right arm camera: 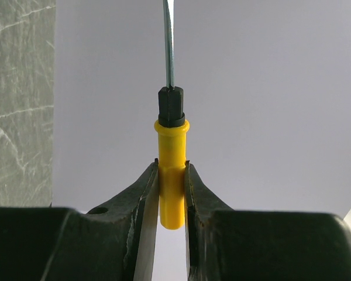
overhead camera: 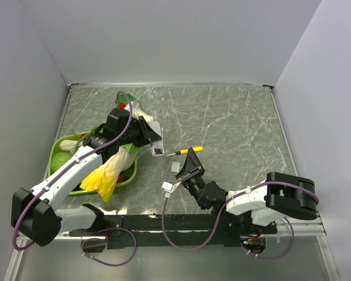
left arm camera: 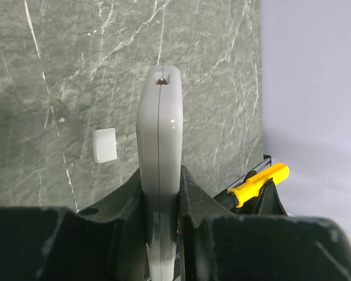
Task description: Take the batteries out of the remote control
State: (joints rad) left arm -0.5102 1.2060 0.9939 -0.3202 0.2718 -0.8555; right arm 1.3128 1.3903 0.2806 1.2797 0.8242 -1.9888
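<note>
My left gripper (overhead camera: 146,135) is shut on the slim white remote control (overhead camera: 156,141) and holds it above the table's middle left. In the left wrist view the remote (left arm camera: 159,129) stands edge-on between the jaws of that gripper (left arm camera: 161,175). My right gripper (overhead camera: 189,160) is shut on a yellow-handled screwdriver (overhead camera: 188,150), whose tip points at the remote's near end. In the right wrist view the yellow handle (right arm camera: 171,146) sits between the jaws of that gripper (right arm camera: 172,170). A small white cover piece (left arm camera: 104,145) lies on the table. Batteries show in the open compartment at the remote's near end.
A green tray (overhead camera: 58,146) with vegetables and a yellow bag (overhead camera: 102,175) stands at the left under my left arm. A small pale piece (overhead camera: 176,166) lies beside my right gripper. The screwdriver also shows in the left wrist view (left arm camera: 257,182). Walls close in on three sides.
</note>
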